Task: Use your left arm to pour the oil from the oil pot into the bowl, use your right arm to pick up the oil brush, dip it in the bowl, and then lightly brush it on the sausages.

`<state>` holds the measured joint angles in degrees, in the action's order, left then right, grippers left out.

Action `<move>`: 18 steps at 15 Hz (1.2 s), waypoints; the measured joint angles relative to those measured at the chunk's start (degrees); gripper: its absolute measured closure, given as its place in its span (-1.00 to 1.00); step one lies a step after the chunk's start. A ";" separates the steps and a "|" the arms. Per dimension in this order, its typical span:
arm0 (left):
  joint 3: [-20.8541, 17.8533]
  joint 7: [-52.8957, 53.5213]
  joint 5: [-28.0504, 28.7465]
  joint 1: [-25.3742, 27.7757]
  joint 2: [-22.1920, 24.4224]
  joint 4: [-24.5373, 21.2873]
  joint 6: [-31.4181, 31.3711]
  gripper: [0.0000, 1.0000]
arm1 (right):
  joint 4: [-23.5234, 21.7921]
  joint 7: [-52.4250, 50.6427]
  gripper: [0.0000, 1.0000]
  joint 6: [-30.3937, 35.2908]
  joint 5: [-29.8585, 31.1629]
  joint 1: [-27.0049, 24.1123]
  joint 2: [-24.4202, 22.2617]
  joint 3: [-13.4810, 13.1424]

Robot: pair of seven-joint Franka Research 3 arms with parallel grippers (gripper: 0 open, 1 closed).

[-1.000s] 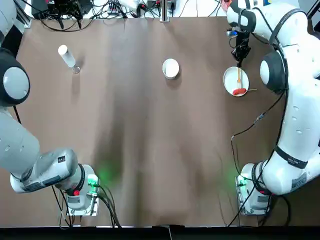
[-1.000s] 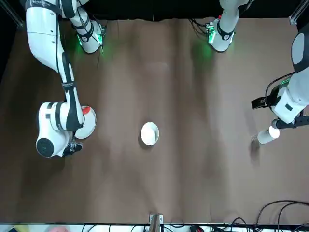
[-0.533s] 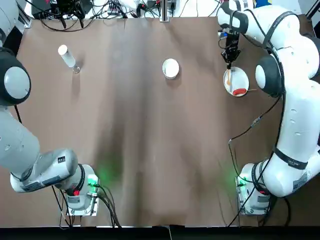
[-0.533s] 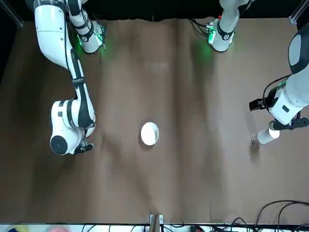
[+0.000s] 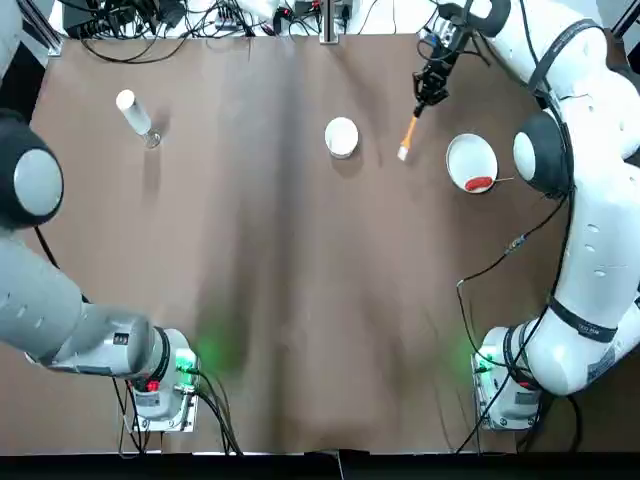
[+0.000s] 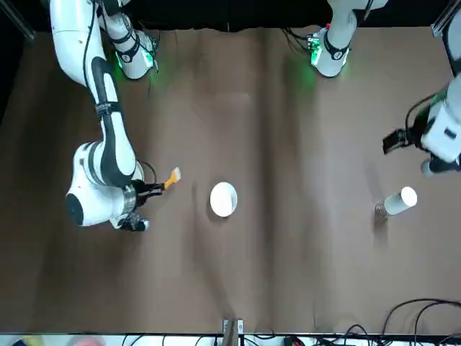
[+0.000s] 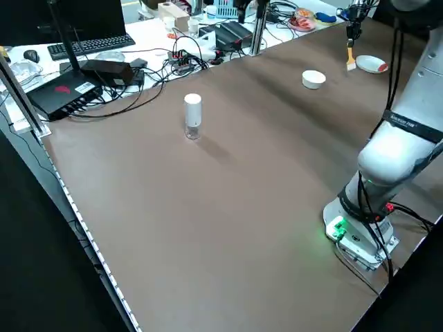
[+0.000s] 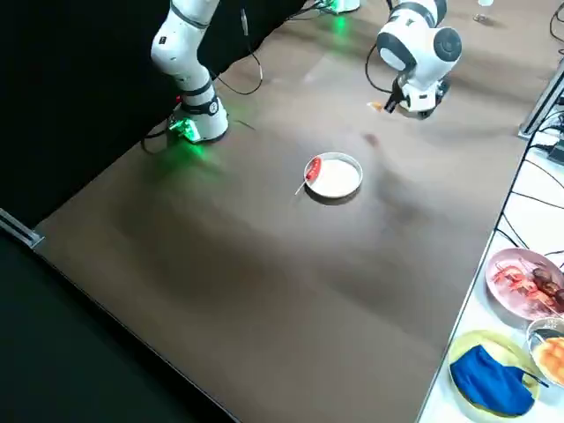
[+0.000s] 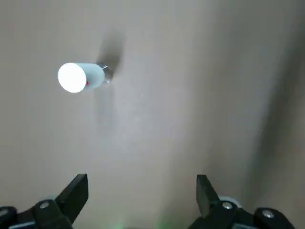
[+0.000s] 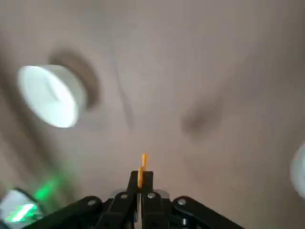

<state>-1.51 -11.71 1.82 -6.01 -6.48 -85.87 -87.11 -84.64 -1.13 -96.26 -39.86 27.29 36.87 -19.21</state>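
My right gripper (image 5: 426, 88) is shut on the orange oil brush (image 5: 408, 135) and holds it in the air between the white bowl (image 5: 341, 137) and the white plate (image 5: 470, 158). In the right wrist view the brush (image 10: 141, 166) sticks out past the shut fingers, with the bowl (image 10: 47, 95) off to one side. The red sausage (image 5: 478, 183) lies on the plate's near edge, its stick pointing right. The oil pot (image 5: 133, 114) stands upright at the far left. My left gripper (image 9: 140, 183) hovers open, apart from the oil pot (image 9: 78, 77).
Cables and electronics (image 5: 150, 20) line the table's far edge. Beyond the table's right side, plates of food and a blue cloth (image 8: 489, 379) sit on a white surface. Brown tabletop (image 5: 300, 300) spreads between the arm bases.
My right gripper has lifted the oil brush off the plate and carried it left toward the bowl. My left gripper has drawn back from the oil pot, which still stands in place.
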 joint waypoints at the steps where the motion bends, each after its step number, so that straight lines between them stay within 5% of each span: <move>1: -0.78 -0.07 -1.23 -1.17 1.62 -0.86 0.47 -1.00 | -0.01 0.52 0.91 -1.54 -2.44 1.12 0.00 0.06; 5: 0.28 0.04 -2.31 -1.15 5.98 -5.55 0.79 -1.00 | -0.58 3.23 0.91 -13.72 -9.53 6.70 0.23 0.41; 12: 1.00 0.04 -2.31 -1.15 6.20 -6.94 0.62 -1.00 | -2.65 3.93 0.91 -27.68 -15.45 10.23 1.41 2.86; 18: 1.28 0.04 -2.31 -1.11 5.95 -6.93 0.43 -1.00 | -6.25 4.20 0.91 -33.33 -18.77 10.92 2.30 3.83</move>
<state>-0.23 -11.67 -0.49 -7.12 -0.53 -92.80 -86.68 -90.89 3.07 -129.58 -58.64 38.21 39.17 -15.38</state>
